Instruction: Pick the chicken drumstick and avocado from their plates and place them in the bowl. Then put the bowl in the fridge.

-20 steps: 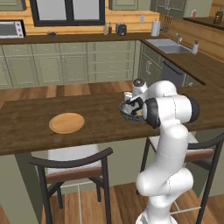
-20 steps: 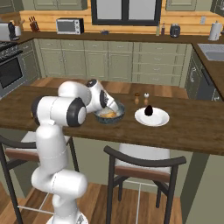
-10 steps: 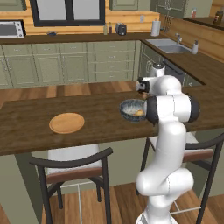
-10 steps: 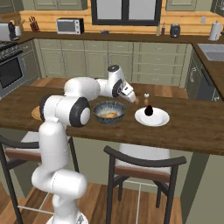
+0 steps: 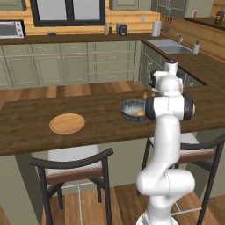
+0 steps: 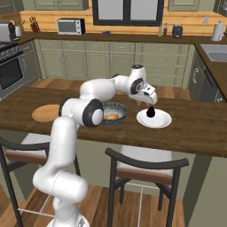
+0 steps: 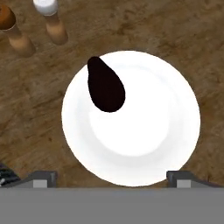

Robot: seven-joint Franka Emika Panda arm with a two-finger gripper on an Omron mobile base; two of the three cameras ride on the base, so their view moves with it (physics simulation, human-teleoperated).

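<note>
On the dark wood tabletop (image 6: 190, 133), the avocado (image 7: 105, 85) lay at the white plate's (image 7: 166, 131) ten o'clock; the hand (image 7: 111, 177) hovered above, wide open, empty. Drumstick (image 6: 111, 116) sat in the bowl (image 6: 116, 119).

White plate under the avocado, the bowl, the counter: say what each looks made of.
White plate: glazed ceramic, seemingly; smooth, plain, soft sheen.
Bowl: stoneware, perhaps; dark ribbed outside, speckled grey inside.
Counter: dark stained wood, visible grain.
Avocado: near-black matte skin.
</note>
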